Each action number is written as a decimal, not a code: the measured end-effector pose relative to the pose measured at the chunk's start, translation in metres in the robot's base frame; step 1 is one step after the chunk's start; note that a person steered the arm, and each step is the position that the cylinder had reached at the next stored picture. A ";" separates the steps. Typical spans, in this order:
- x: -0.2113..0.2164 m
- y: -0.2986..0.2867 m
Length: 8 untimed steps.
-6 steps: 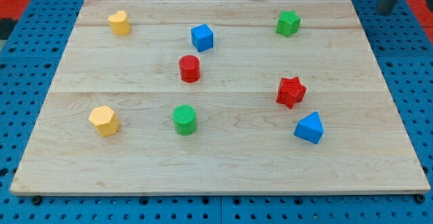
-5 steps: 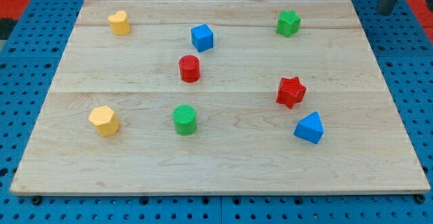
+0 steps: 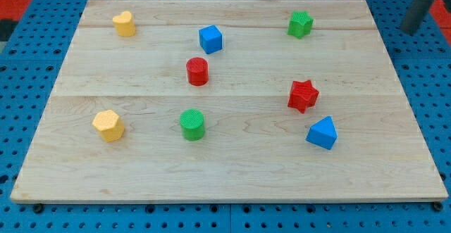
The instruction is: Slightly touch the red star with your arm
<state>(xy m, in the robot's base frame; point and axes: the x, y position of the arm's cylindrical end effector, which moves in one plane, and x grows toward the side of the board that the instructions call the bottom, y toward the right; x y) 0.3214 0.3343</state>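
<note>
Camera view: one shot down onto a pale wooden bench (image 3: 232, 169) over a blue pegboard (image 3: 21, 212).
My tip: (image 3: 408, 29) end of the dark rod at the view's top right, off the board's edge, well apart from every block.
Hand: none in view; only the bare rod shows.
Red star: (image 3: 303, 96) right of centre, untouched, blue triangular block (image 3: 322, 133) just below it.
Green star-like block: (image 3: 300, 24) top right, nearest the tip.
Blue cube: (image 3: 210, 39) upper middle.
Red cylinder: (image 3: 197, 71) just below the cube.
Green cylinder: (image 3: 192, 124) lower middle.
Yellow heart-like block: (image 3: 124, 23) top left.
Yellow hexagonal block: (image 3: 108, 125) lower left.
</note>
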 end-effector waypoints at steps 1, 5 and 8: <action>0.057 -0.048; 0.136 -0.148; 0.111 -0.230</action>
<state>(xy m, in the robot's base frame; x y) 0.4328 0.1043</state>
